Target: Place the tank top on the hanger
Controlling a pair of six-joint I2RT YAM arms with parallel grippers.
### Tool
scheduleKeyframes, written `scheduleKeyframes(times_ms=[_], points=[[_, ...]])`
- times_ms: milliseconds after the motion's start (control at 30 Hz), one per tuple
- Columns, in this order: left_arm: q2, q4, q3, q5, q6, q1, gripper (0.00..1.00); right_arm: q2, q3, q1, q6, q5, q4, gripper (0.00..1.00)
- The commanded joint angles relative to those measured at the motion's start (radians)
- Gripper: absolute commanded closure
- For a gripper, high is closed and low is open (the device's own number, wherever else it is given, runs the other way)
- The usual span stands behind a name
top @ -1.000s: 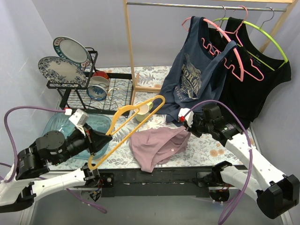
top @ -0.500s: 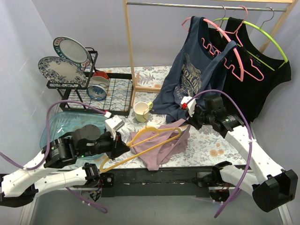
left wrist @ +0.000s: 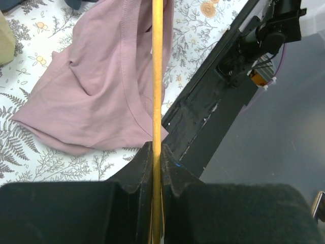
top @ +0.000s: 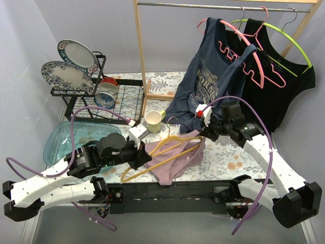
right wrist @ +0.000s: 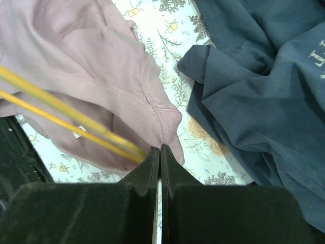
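On the flowery white tablecloth (top: 238,157), near the front edge, lies the small plain dusty-pink tank top (top: 175,158). The thin yellow-orange hanger (top: 172,140) is slanted across it, touching the cloth.

The left gripper (left wrist: 156,150) has its fingers squeezed tight on the hanger's sloping shoulder. The right gripper (right wrist: 160,150) has its fingers pinched on a fold at the pink top's edge, and the hanger's end sits just beside that pinch.

Here is what could go wrong, I think. The hanger end might slide over the cloth and miss the opening. The soft fold might slip out of the right fingers if the hanger pushes hard. The thin shoulder might twist in the left fingers. The metal hook might snag the navy printed top (top: 208,86) hanging close by.

Behind stands a wooden clothes rail (top: 140,56) with the navy top on a pink wavy hanger (top: 254,61) and a black top (top: 279,96) on a lime-green hanger (top: 284,38). A cream cup (top: 153,121) is near. To the left are a black wire dish rack (top: 109,96) with plates and a see-through blue tub (top: 61,137). The walls (top: 30,51) are pale purple.
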Motion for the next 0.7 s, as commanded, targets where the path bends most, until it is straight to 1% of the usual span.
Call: scheduleKeyframes(times_ms=[0,133,433,467,500,533,600,667], points=[[0.02,0.117,-0.013,-0.043,0.006,0.0,1.0,0.012,0.101,-0.009,0.038,-0.048,-0.04,0.99],[0.057,0.131,-0.027,-0.055,0.009,-0.002,1.0,0.031,0.175,-0.012,0.049,-0.062,-0.08,0.99],[0.106,0.299,-0.098,-0.114,0.036,-0.008,1.0,0.04,0.241,-0.012,0.058,-0.144,-0.137,0.99],[0.113,0.304,-0.096,-0.12,0.043,-0.01,1.0,0.043,0.241,-0.012,0.06,-0.125,-0.137,0.99],[0.117,0.301,-0.09,-0.131,0.049,-0.011,1.0,0.048,0.241,-0.013,0.06,-0.04,-0.134,0.99],[0.117,0.292,-0.087,-0.15,0.05,-0.013,1.0,0.055,0.23,-0.013,0.058,0.009,-0.125,0.99],[0.096,0.254,-0.072,-0.227,0.061,-0.014,1.0,0.054,0.213,-0.012,0.048,0.126,-0.11,0.99],[0.064,0.205,-0.047,-0.29,0.07,-0.014,1.0,0.036,0.184,-0.012,0.048,0.157,-0.093,0.99]])
